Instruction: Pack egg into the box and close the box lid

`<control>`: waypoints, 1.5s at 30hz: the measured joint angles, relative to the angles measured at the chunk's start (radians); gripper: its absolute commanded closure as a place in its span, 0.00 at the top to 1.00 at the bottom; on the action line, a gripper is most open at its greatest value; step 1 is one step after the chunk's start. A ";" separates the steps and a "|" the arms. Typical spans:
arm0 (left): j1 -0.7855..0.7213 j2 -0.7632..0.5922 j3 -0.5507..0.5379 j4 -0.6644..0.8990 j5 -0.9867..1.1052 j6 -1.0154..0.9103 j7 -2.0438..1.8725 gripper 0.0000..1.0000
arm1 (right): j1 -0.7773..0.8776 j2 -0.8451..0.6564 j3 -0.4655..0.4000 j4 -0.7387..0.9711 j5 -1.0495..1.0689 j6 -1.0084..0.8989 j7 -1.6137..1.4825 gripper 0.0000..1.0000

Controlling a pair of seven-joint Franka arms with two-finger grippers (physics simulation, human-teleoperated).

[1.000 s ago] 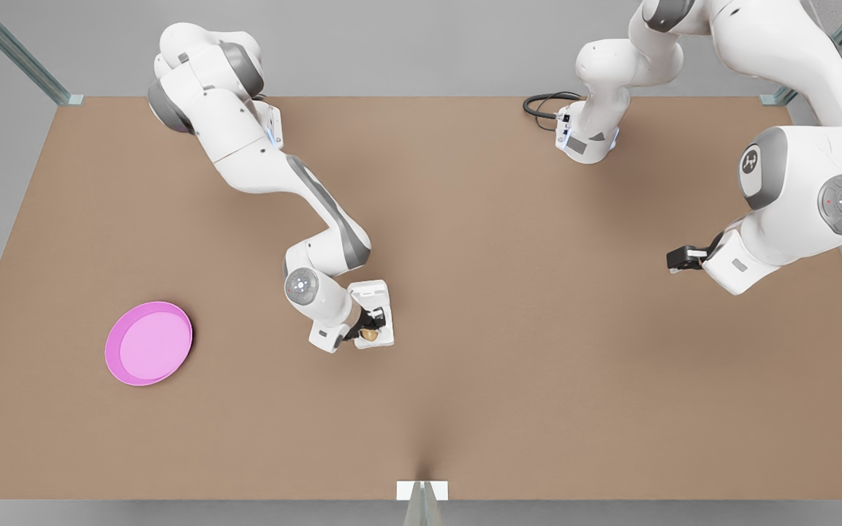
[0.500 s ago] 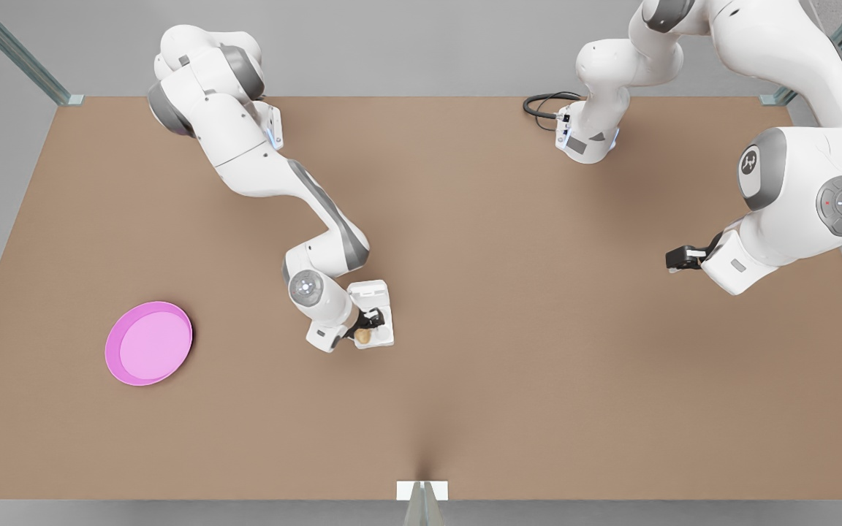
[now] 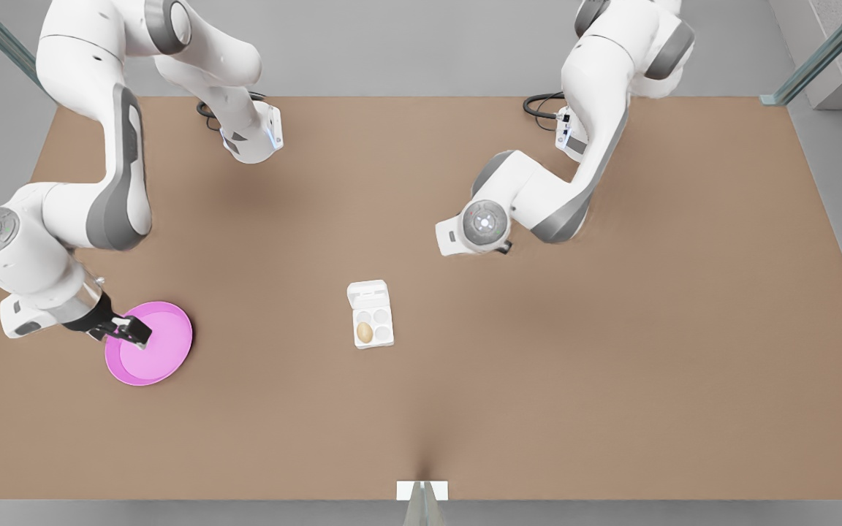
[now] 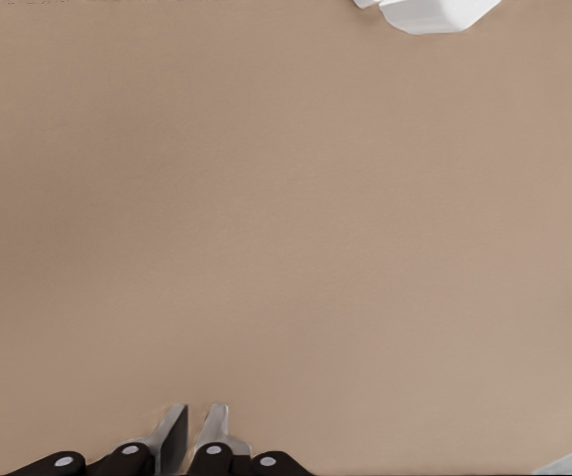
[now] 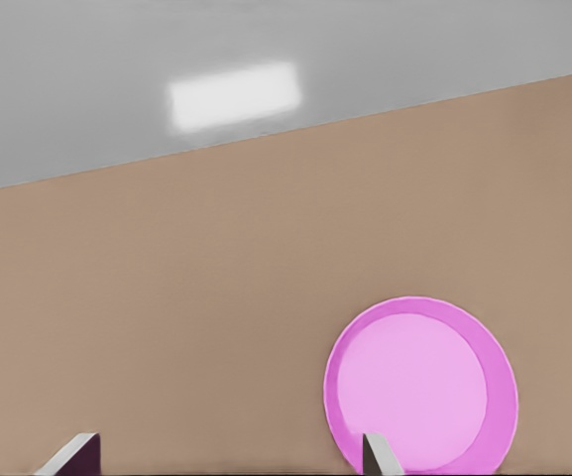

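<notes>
White bracket [image 3: 422, 489] is sitting at the bottom edge of the table [image 3: 611, 380], centre frame. Going up, the pink plate [image 3: 165, 365] is lying lower left in the front view. The right gripper [image 3: 134, 333] is hanging over the plate's left rim, arm coming in from the far left. In the right wrist view its fingers [image 5: 75, 451] are standing wide apart with nothing between them, and the plate [image 5: 419, 397] is showing at lower right. The box [image 3: 390, 321] is sitting on the table just left of centre, well apart from both grippers. The egg [image 3: 365, 332] is sitting in the box, in the lower-left cup as the front view shows it; the other three cups are showing white. The box lid [image 3: 368, 294] is lying open at the box's upper short edge, raised panel showing. Further up, right of centre, the left arm's wrist [image 3: 481, 225] is pointing down at bare table. In the left wrist view the left gripper [image 4: 194, 424] is showing at the bottom edge with fingers nearly together, gripping nothing. A white shape [image 4: 429, 12] is showing at that view's top edge; cannot tell what it is. Both arm bases are standing at the table's far edge.
</notes>
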 measured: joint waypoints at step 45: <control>-0.260 0.600 0.056 0.511 0.000 0.699 -0.796 0.21 | -0.029 0.026 -0.015 0.010 -0.021 -0.143 -0.195 1.00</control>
